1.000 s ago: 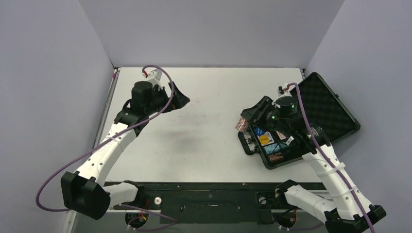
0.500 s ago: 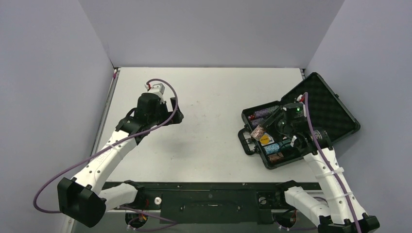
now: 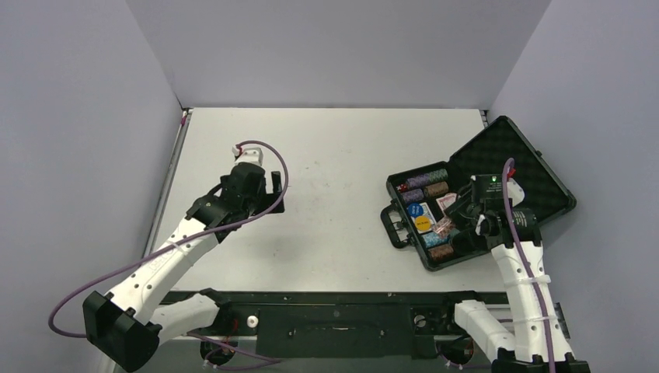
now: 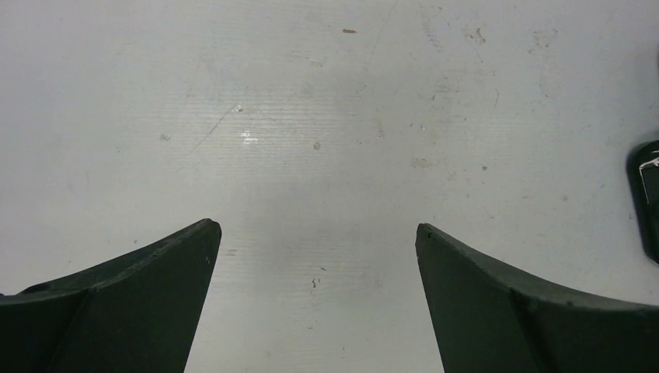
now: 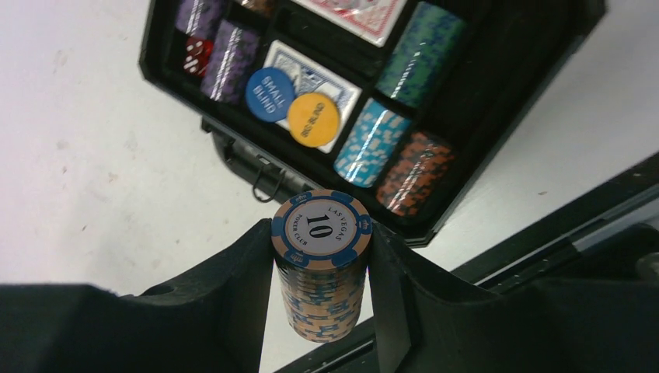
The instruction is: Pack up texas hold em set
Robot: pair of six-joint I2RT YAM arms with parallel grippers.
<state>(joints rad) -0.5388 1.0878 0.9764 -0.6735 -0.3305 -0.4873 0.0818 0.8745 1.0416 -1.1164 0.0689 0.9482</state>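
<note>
The black case (image 3: 513,167) lies open at the table's right, lid back. Its tray (image 5: 159,47) holds several chip stacks, a blue disc (image 5: 269,94), a yellow disc (image 5: 313,120), card decks (image 5: 353,11) and red dice (image 5: 197,54). My right gripper (image 5: 321,247) is shut on a peach-and-blue stack of "10" chips (image 5: 321,268), held above the case's tray; it also shows from above (image 3: 444,227). My left gripper (image 4: 315,229) is open and empty over bare table; it shows from above (image 3: 273,190).
The case handle (image 3: 391,225) sticks out toward the table's middle. Grey walls close the left, back and right. A black rail (image 3: 334,315) runs along the near edge.
My right gripper has carried the chip stack from the case's left edge to over its tray. My left arm has drawn back toward the near side.
</note>
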